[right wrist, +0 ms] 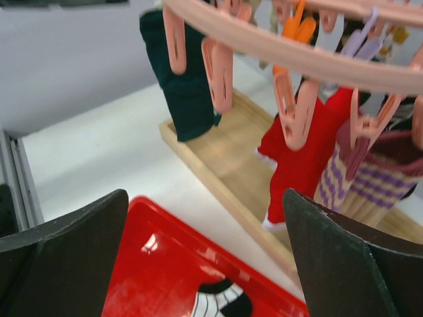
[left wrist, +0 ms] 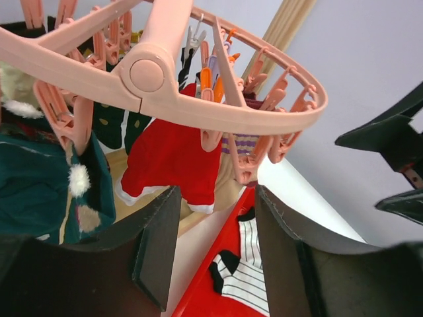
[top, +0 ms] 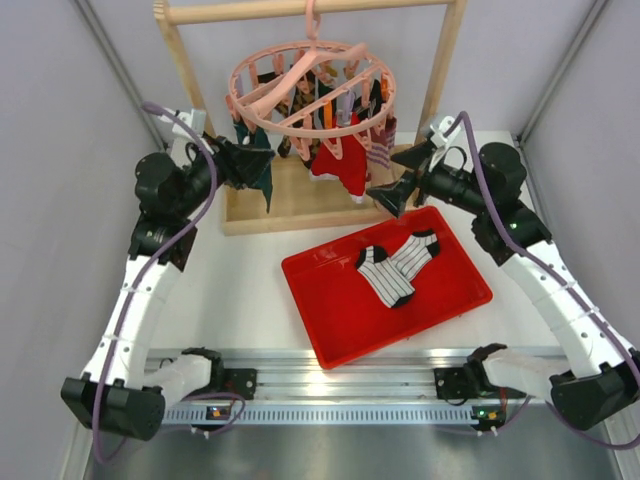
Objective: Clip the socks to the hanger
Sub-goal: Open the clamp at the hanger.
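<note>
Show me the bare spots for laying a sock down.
Free: the red tray's near-left half, between the socks and its front rim; the white table between tray and left arm. Crowded: under the hanger, where hung garments, the left gripper and the right gripper cluster by the wooden base.

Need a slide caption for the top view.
Pinstriped white socks lie unclipped in a red plastic tray before a round pink plastic clip hanger.
</note>
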Controlling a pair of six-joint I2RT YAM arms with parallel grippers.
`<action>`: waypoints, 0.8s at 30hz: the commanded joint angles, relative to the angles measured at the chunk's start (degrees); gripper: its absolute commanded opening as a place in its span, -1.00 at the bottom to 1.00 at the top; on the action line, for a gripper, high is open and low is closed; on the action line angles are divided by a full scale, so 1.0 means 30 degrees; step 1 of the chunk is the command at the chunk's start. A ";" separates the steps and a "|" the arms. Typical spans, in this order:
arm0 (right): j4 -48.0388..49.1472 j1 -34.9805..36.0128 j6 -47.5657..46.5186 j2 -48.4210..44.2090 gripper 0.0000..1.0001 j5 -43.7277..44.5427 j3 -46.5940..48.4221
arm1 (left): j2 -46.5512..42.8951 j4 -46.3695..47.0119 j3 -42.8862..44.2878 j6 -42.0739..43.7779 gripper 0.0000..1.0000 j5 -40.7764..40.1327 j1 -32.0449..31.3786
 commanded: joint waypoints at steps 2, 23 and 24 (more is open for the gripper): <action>0.4449 0.1092 0.1611 0.0176 1.00 0.0108 0.0643 | 0.0899 0.2677 0.1332 -0.0212 0.06 -0.1326 -0.1102; 1.1607 0.5928 -0.0469 0.3133 0.69 0.3740 -0.1293 | 0.2893 0.3293 0.1889 -0.0240 0.02 -0.3173 -0.2422; 1.1783 0.5957 -0.0527 0.3279 0.68 0.3769 -0.1292 | 0.2981 0.3293 0.1832 -0.0240 0.02 -0.3290 -0.2451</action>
